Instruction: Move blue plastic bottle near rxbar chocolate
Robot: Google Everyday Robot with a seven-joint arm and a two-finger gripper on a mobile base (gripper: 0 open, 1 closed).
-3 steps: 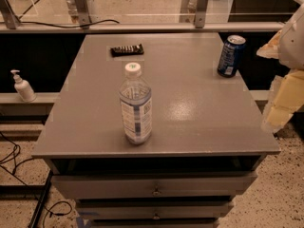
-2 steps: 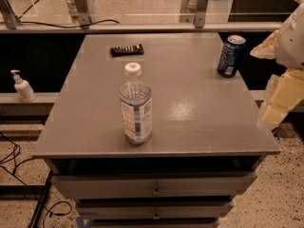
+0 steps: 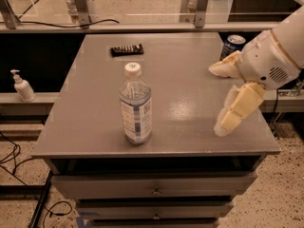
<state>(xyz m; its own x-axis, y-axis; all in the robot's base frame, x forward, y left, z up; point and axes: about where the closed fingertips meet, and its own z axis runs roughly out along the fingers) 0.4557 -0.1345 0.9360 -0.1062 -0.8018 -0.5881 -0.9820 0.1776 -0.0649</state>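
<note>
The blue plastic bottle [image 3: 136, 106] stands upright near the front of the grey table [image 3: 185, 94], clear with a white cap and a blue-and-white label. The rxbar chocolate [image 3: 127, 49] lies flat near the table's far edge, behind the bottle and well apart from it. My gripper [image 3: 219, 99] hangs over the right part of the table, to the right of the bottle, at about its height. Its pale fingers [image 3: 233, 110] are spread wide apart and hold nothing.
A dark blue soda can [image 3: 232, 43] stands at the table's far right, partly hidden behind my gripper. A white pump dispenser [image 3: 21, 86] sits on a low ledge to the left. Drawers sit below the tabletop. Cables lie on the floor at left.
My gripper has moved left from the table's right edge, out over the tabletop toward the bottle, and now covers part of the soda can. The bottle and bar have not moved.
</note>
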